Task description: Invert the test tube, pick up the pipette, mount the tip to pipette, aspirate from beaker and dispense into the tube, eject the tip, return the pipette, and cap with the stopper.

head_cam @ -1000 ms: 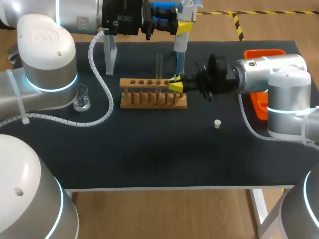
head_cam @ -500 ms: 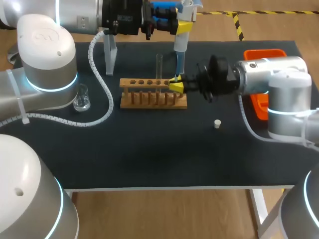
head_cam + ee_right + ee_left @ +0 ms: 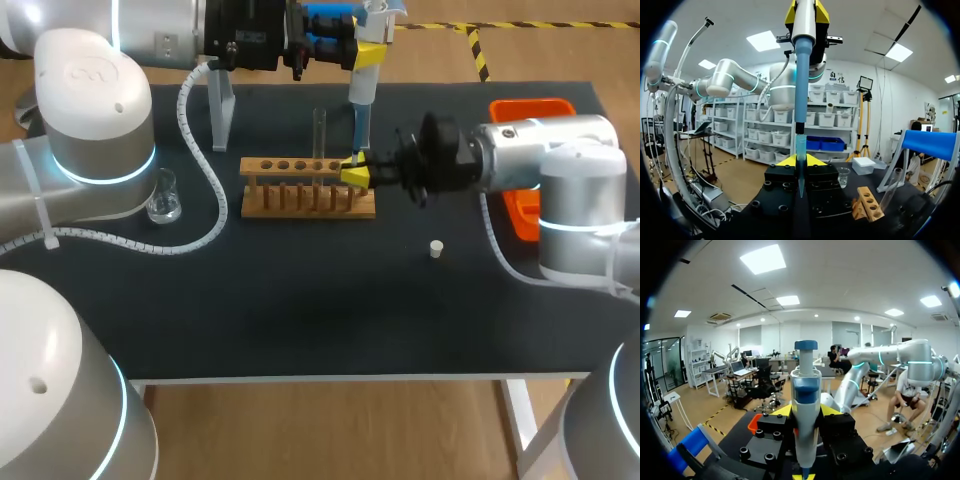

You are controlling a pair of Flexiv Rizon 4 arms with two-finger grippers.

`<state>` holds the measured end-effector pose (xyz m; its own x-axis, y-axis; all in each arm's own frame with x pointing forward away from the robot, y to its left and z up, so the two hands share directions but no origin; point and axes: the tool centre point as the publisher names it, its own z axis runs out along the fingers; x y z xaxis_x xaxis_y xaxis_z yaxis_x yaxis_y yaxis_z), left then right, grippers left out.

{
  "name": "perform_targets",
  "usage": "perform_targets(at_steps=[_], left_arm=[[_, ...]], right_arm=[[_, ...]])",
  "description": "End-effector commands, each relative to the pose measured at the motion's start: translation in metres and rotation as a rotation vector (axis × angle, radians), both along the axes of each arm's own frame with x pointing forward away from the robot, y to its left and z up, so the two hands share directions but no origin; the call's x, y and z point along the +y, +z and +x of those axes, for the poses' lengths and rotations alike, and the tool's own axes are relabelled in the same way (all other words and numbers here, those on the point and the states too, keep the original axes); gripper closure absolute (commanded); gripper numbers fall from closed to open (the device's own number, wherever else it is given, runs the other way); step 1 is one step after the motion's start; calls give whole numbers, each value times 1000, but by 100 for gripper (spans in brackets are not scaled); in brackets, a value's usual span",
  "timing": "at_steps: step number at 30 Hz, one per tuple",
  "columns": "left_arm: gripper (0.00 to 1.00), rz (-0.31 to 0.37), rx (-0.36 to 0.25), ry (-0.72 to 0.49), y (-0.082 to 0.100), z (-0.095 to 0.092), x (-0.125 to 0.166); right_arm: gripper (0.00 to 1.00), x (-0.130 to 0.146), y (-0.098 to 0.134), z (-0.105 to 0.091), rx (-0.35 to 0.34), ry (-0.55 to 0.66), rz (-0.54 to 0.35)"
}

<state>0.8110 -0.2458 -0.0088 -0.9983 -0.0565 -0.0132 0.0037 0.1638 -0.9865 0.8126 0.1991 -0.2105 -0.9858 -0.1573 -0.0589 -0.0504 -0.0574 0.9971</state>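
Right hand (image 3: 352, 172), gripping the tip (image 3: 800, 145), is holding still under the pipette (image 3: 360, 95) that the left hand (image 3: 368, 55) grips, so mounting seems nearly done.

My right arm (image 3: 540, 150) hides most of the orange tray (image 3: 518, 215) at the right edge of the desk (image 3: 300, 300), and from above my right end effector (image 3: 352, 172) hides most of the tip (image 3: 800, 155). The left wrist view cuts off the lower end of the pipette (image 3: 805, 405).

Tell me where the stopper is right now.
In the head view the stopper sits on the right half of the table, right of the wooden rack and nearer the front edge than the right hand.
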Motion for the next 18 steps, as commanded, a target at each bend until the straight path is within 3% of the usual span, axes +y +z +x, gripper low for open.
perform_targets(at_steps=[1, 18], left_arm=[[100, -1, -1, 0, 0, 0, 0], [100, -1, -1, 0, 0, 0, 0]], right_arm=[[100, -2, 2, 0, -6, -4, 8], [100, -1, 6, 0, -32, -2, 4]])
